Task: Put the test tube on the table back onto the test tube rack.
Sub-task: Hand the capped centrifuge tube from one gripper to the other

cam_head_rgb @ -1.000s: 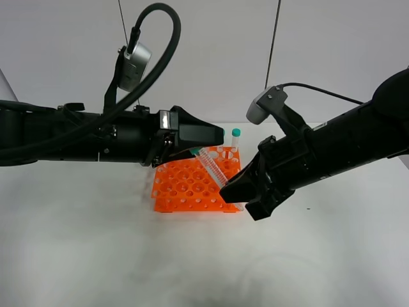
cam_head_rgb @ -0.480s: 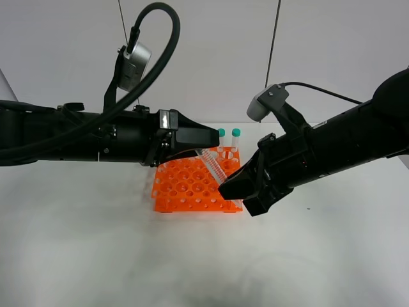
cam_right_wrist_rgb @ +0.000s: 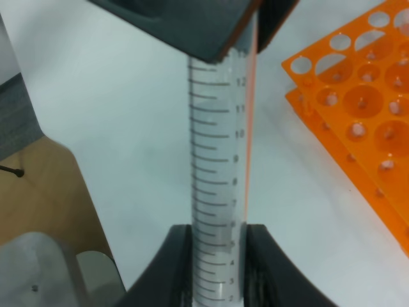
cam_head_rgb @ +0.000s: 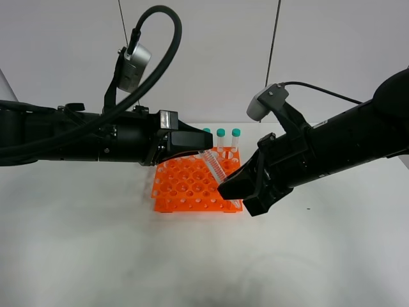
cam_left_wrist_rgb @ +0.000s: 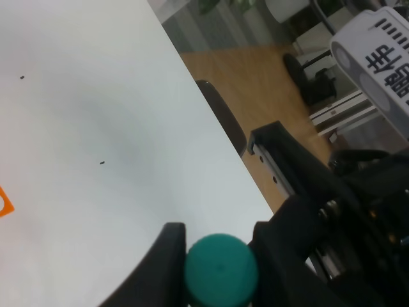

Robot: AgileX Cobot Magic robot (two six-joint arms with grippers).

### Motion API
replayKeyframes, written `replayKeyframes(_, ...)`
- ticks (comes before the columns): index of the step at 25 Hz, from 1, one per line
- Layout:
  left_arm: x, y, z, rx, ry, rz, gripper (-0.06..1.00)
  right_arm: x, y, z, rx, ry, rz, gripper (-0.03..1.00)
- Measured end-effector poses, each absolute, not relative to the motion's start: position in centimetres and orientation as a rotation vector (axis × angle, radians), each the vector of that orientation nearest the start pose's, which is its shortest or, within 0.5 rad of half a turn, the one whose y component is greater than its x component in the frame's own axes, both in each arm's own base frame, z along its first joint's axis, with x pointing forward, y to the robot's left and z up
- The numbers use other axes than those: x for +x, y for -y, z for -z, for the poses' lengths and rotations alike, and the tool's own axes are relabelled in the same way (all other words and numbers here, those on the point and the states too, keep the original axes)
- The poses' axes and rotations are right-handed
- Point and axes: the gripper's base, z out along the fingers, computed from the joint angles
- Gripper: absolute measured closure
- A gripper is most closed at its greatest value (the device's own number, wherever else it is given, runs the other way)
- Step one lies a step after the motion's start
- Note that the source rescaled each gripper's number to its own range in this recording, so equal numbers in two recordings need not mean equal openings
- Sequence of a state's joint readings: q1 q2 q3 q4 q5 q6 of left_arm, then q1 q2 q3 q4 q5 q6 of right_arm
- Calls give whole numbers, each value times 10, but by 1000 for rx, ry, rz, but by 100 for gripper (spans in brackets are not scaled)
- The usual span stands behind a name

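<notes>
Test tube (cam_head_rgb: pixel 214 167) hangs tilted in the air above the orange rack (cam_head_rgb: pixel 188 187), held at both ends. The left gripper (cam_left_wrist_rgb: pixel 221 265) is clenched on its teal cap (cam_left_wrist_rgb: pixel 221 270). The right gripper (cam_right_wrist_rgb: pixel 218 268) is clamped on the marked lower part of the tube. Three more capped tubes (cam_head_rgb: pixel 220 142) stand upright in the rack's back row. The rack sits on the white table (cam_head_rgb: pixel 192 262).
</notes>
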State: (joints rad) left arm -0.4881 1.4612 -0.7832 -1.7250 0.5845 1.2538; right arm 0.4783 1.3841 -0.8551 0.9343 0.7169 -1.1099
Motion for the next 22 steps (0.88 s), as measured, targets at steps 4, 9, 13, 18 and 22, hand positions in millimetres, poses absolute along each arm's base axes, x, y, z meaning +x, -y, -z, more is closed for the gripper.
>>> replayKeyframes(4,236,183,-251,381,-2161,1198,94,217,-166,-259,-1164,-2142,-751,36)
replayKeyframes(9,236,183,-251,381,-2161,1198,94,219,-169,-268,-1141,-2137,-775,0)
replayKeyframes(13,236,183,-251,381,-2161,1198,94,223,-173,-296,-1127,-2172,-832,-2)
replayKeyframes(18,236,183,-251,381,-2161,1198,94,225,-167,-337,-1212,-2265,-714,-3)
replayKeyframes(22,237,183,-251,380,-2161,1196,94,233,-157,-362,-1153,-2311,-519,-3)
